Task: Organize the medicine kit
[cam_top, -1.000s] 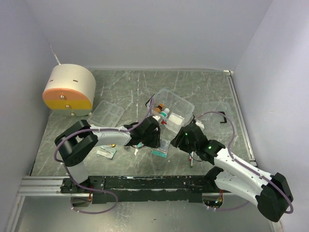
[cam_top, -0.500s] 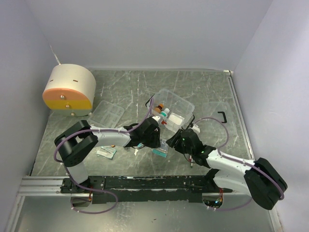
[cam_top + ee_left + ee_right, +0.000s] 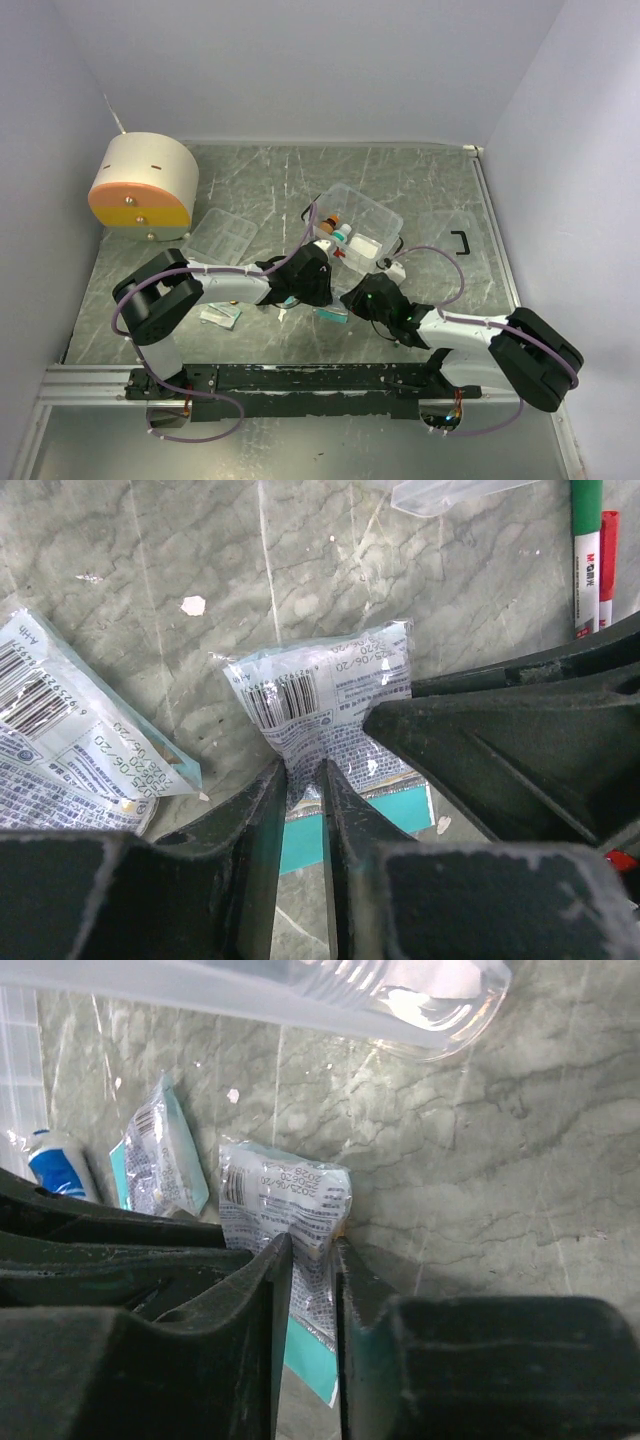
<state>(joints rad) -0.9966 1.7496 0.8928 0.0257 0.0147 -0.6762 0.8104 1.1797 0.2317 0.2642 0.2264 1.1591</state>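
Note:
A printed sachet with a barcode and a teal underside (image 3: pixel 331 315) lies just in front of the clear kit box (image 3: pixel 372 215), which holds small bottles. My left gripper (image 3: pixel 312 288) is shut on one edge of the sachet (image 3: pixel 325 695), the foil pinched at its fingertips (image 3: pixel 275 780). My right gripper (image 3: pixel 352 299) is shut on the same sachet (image 3: pixel 285 1195) from the opposite side. In the left wrist view the right gripper's fingers (image 3: pixel 500 740) lie over the sachet. Both grippers are low at the table.
A second sachet (image 3: pixel 60 730) lies to the left, also in the right wrist view (image 3: pixel 160 1160), beside a blue-and-white tube (image 3: pixel 58 1155). Green and red pens (image 3: pixel 590 550) lie to the right. A clear lid (image 3: pixel 220 233), a round beige container (image 3: pixel 145 185) and another sachet (image 3: pixel 220 315) are at the left.
My right gripper has moved left and down to the sachet that my left gripper holds, and now grips it too. The left arm has barely moved.

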